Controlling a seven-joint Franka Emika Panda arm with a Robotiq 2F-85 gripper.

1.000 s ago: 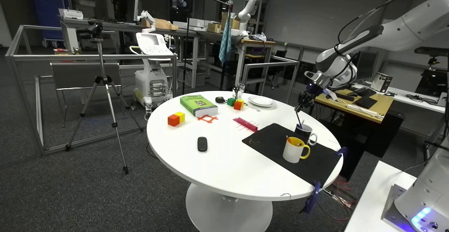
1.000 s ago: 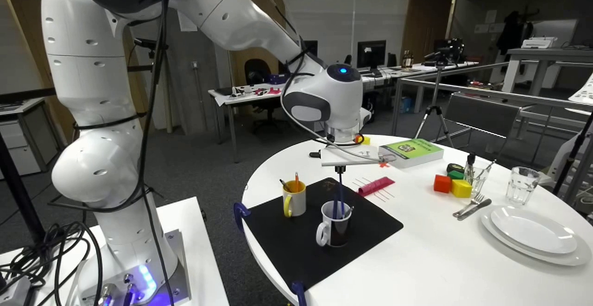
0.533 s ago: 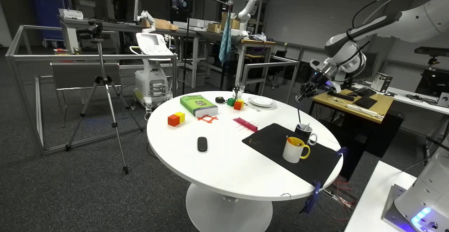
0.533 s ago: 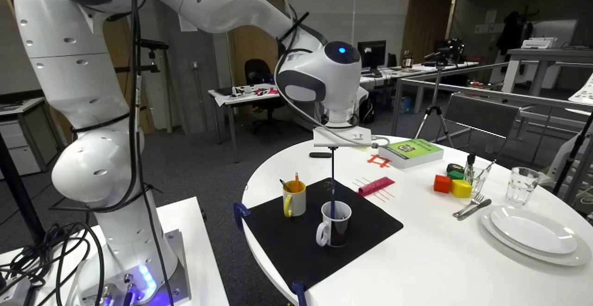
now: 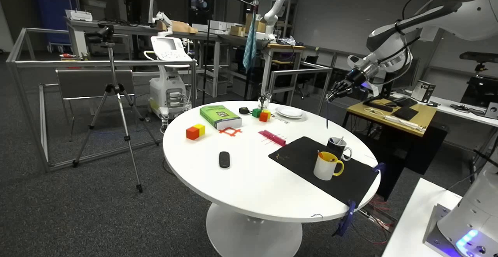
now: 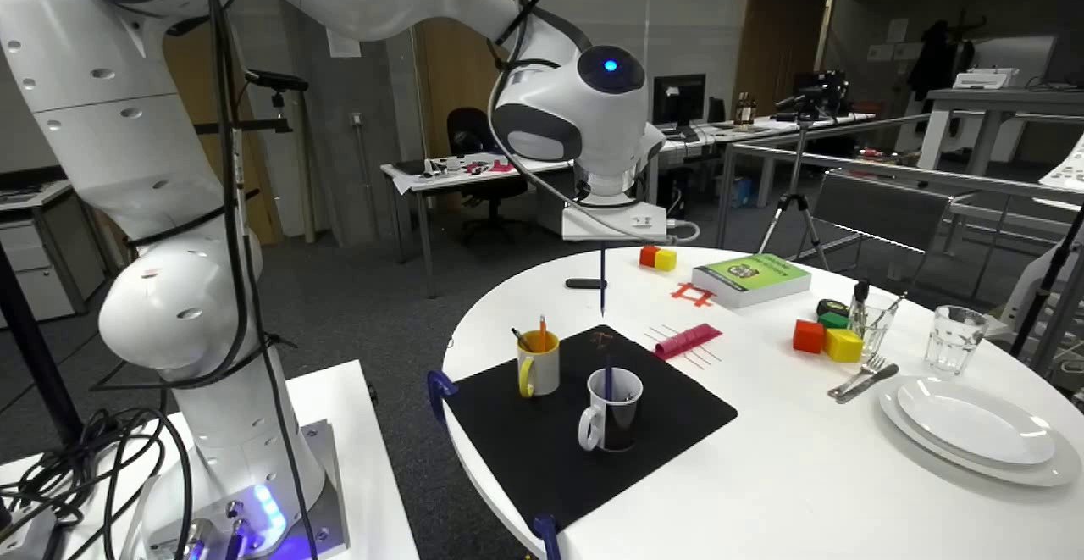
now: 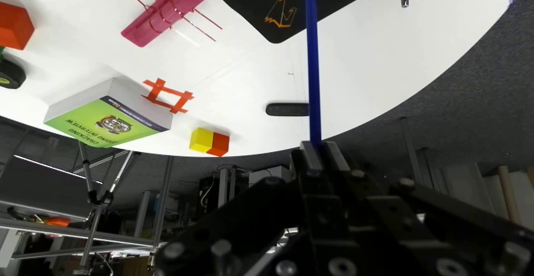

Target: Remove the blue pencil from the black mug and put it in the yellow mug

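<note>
Above the black mug (image 5: 335,147), right of middle in an exterior view, just drawn out: the blue pencil (image 5: 327,116), with lower end hanging in the air, apart from the rim. A moment ago still reaching into that mug; so, as a judgement, finished with removing, but not yet with putting. Right of middle in the wrist view, at the gripper (image 7: 323,150), fingers (image 7: 312,158) brought nearly together, with only a thin gap between, filled by the pencil's upper end.

Near the middle of an exterior view, on the black mat (image 6: 538,458): the yellow mug (image 6: 546,378), upright, white outside. Standing inside already, an orange stick (image 6: 543,331) and a tilted dark stick (image 6: 520,339); likely to be bumped by the incoming pencil. Inside the black mug, also to notice: another blue stick (image 6: 608,380), not to be mixed up with the held pencil.

Probably needed next: a move to the left of the frame, with height enough for passing over rim and sticks, then slow lowering. Because of the long hanging length, some risk of tilting in the grip.

Toward upper right, green book (image 6: 749,280) and pink roll (image 6: 688,340); at lower right, white plates (image 6: 974,424); all away from the likely path, so hardly in the way.
</note>
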